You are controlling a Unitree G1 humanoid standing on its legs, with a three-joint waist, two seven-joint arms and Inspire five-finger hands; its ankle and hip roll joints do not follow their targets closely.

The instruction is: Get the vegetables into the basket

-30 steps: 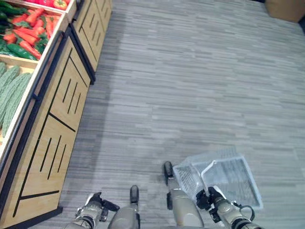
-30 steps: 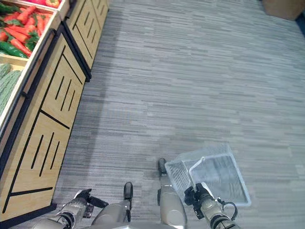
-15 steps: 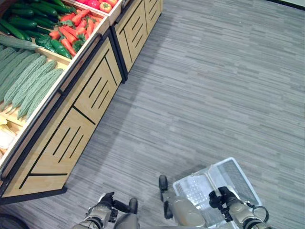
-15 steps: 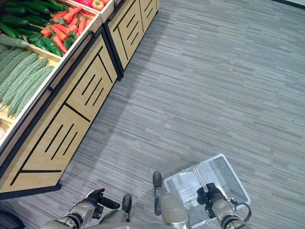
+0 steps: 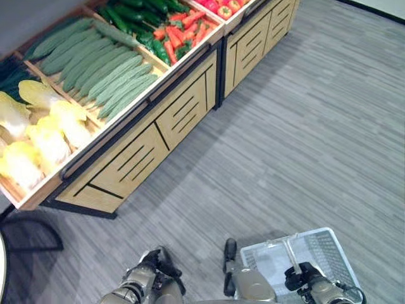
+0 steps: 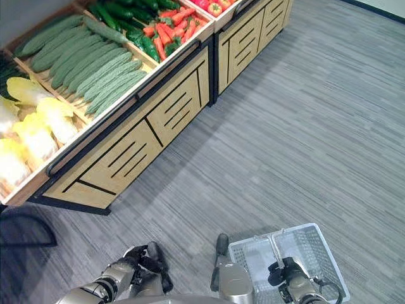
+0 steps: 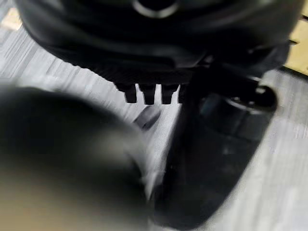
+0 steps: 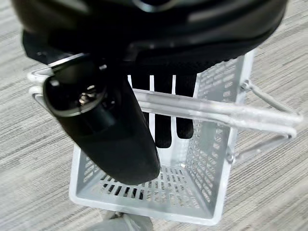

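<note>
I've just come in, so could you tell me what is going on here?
The robot stands on the floor near a wooden produce stand stocked with gourds, cabbages, carrots and peppers. Its right hand is curled round the handle of a white basket, which looks empty. The left hand hangs low and holds nothing. No vegetables are in the basket yet.

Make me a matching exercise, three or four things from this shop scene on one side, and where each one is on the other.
1. basket
2. carrots
3. cabbages
4. bitter gourds

A. display bin nearest the robot
B. hanging from the right robot hand
C. bin between cabbages and carrots
D. bin beside the red peppers

Pairs: 1-B, 2-D, 3-A, 4-C
</note>
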